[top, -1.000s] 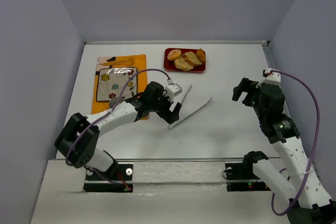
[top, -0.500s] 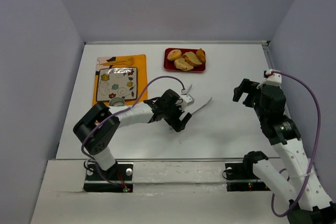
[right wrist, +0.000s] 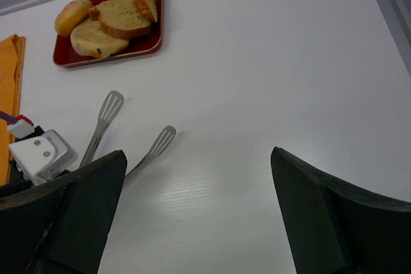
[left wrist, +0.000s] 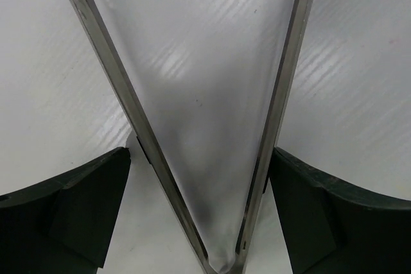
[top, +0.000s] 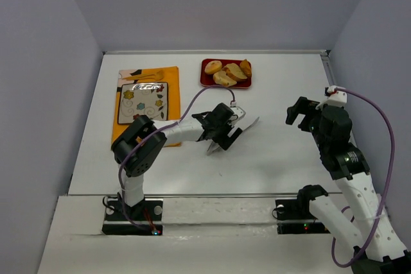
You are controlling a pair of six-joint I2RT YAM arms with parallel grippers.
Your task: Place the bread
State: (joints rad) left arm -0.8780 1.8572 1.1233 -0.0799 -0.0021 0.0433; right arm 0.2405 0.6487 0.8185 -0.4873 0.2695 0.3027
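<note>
Black plastic fingers belong to the left gripper, the nearest thing at work. Its jaws are spread and straddle the tongs close to their hinge, one finger outside each steel arm. In the wrist view the arms open away in a V. The pads sit very close to the metal, but we cannot tell whether they touch it. The tongs lie flat on the white table, so we judge they are not yet picked up. Well to the right of the tongs, the right gripper hangs above the table with its jaws spread and nothing between them. Beyond the tongs, past their slotted tips, the red tray holds the bread, several pieces bunched together, and none has left it. To the left of the tongs and somewhat beyond them, a flowered plate sits on an orange mat and carries no bread. We take the plate to be where a piece should go, though the task sentence does not say so. By our reckoning the task is barely begun, with only the approach to the tool made. What remains is to close on the tongs and lift them, reach the tray beyond, pinch one piece, carry it across to the plate and let it go. The squeeze matters most, since a grip so near the hinge may close the tips only weakly.
</note>
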